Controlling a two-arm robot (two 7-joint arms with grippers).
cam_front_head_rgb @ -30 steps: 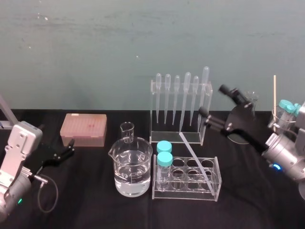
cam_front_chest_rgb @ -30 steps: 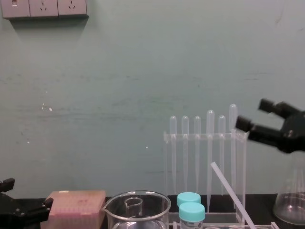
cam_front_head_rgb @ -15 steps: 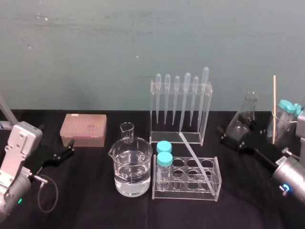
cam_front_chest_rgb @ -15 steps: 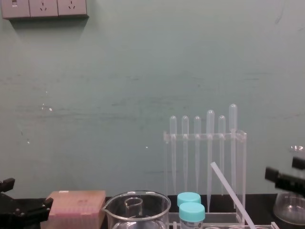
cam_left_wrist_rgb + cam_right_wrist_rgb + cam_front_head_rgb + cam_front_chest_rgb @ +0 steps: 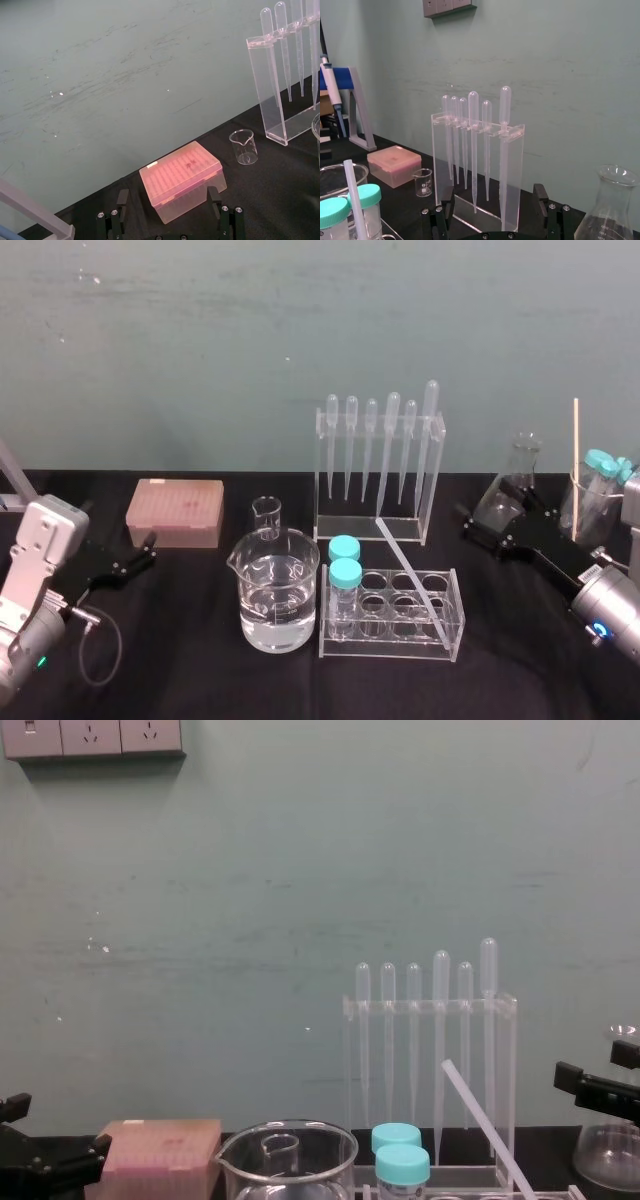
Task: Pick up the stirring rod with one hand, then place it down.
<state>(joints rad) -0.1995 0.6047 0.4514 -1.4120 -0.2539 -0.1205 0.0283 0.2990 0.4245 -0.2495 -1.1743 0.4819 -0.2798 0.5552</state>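
The thin, whitish stirring rod (image 5: 408,570) stands tilted in the clear tube rack (image 5: 395,645). Its lower end sits in a hole near the rack's right end, and its top leans back and left. The black right claw (image 5: 488,502) hangs low to the right, fingers spread, apart from the rod

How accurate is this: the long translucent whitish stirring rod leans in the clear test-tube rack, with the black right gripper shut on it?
No: the translucent whitish stirring rod leans in the clear test-tube rack, but the black right gripper is open, apart from it; see the right wrist view.
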